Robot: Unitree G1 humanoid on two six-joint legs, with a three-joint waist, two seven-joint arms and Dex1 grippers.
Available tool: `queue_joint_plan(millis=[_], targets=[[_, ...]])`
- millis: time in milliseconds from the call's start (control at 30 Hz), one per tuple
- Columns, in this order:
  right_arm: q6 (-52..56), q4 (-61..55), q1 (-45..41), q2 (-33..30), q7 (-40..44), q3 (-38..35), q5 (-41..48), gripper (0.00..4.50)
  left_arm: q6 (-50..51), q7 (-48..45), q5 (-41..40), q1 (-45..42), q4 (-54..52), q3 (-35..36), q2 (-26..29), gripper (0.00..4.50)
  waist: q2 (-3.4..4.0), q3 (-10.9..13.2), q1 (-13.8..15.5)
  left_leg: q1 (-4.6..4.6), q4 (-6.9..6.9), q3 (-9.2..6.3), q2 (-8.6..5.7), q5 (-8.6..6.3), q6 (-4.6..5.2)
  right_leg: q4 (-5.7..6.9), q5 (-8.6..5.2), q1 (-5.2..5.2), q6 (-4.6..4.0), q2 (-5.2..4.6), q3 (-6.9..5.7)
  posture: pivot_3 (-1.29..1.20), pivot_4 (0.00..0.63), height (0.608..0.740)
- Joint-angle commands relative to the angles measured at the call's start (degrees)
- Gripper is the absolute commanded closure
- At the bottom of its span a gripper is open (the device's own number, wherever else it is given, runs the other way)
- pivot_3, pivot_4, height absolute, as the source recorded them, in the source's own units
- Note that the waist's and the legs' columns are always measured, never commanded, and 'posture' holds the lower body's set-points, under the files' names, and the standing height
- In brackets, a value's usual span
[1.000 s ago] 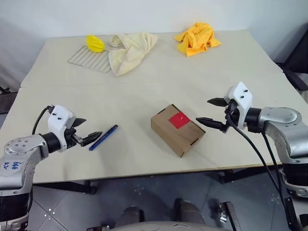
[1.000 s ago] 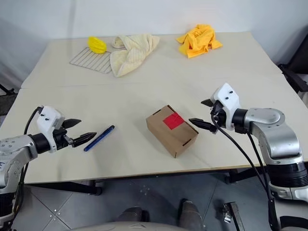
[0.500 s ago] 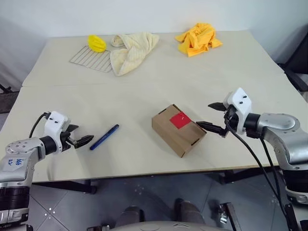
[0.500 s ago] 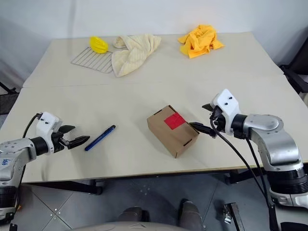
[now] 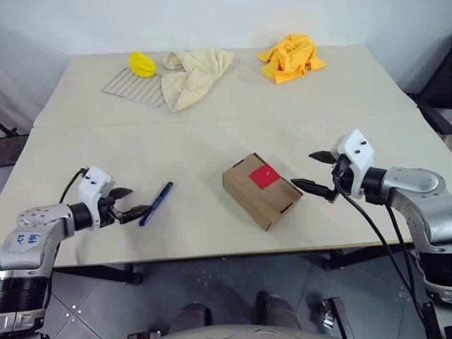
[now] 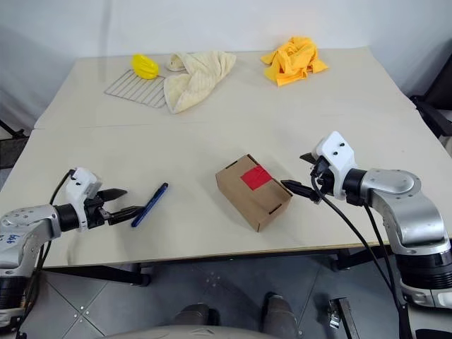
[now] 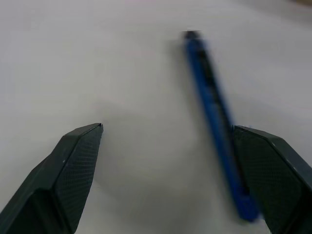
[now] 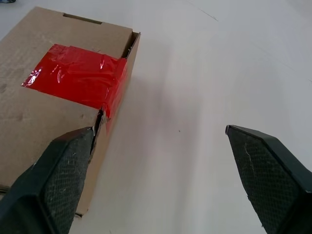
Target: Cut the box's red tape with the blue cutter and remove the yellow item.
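While the box (image 5: 261,189) sat closed near the front edge of the desk (image 5: 233,127), its red tape (image 5: 263,176) lay uncut across the top seam and folded over the right edge, as I saw in the right wrist view. The blue cutter (image 5: 156,203) lay flat on the desk to the left of the box, well apart from it. I had the left gripper (image 5: 134,211) low at the cutter's near end, its fingers (image 7: 73,165) spread wide; one fingertip stood right against the blue shaft, but I could not tell whether it touched. I had the right gripper (image 5: 313,172) just beside the box's right end, fingers open and empty, one tip close to the cardboard. Farther back lay a wire rack (image 5: 132,86) with a ridged yellow object (image 5: 140,63), a cream towel (image 5: 191,74) and an orange cloth (image 5: 290,56).
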Motion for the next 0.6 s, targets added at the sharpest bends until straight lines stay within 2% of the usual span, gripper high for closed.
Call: queue_joint_plan(millis=[33,300,600], targets=[[-0.8,-0.8,-1.2,-0.8,0.0,-1.1,0.4,0.0,0.7,-0.8,-0.1,1.0,-0.3,-1.5,0.3,0.02,0.0,0.0,0.0,0.01,0.0,0.01,0.0,0.0,0.0,0.0,0.0,0.0,0.0,0.0,0.0,0.0,0.15,0.74],[-0.5,-1.8,-1.2,-0.6,0.1,-1.2,0.8,0.0,0.5,-0.3,1.4,0.7,-0.5,-4.5,-0.1,0.02,0.0,0.0,0.2,0.01,0.03,0.01,-0.01,0.0,0.0,0.03,0.0,0.01,0.0,-0.01,0.02,0.0,0.15,0.74],[3.9,-10.0,-0.5,-0.5,2.6,-4.3,10.4,0.0,3.1,2.1,2.0,4.3,-3.1,-5.4,-0.2,0.02,0.1,-0.1,0.2,0.1,0.04,0.01,-0.01,0.0,0.0,0.06,0.0,0.07,0.0,-0.01,0.05,0.0,0.15,0.74]])
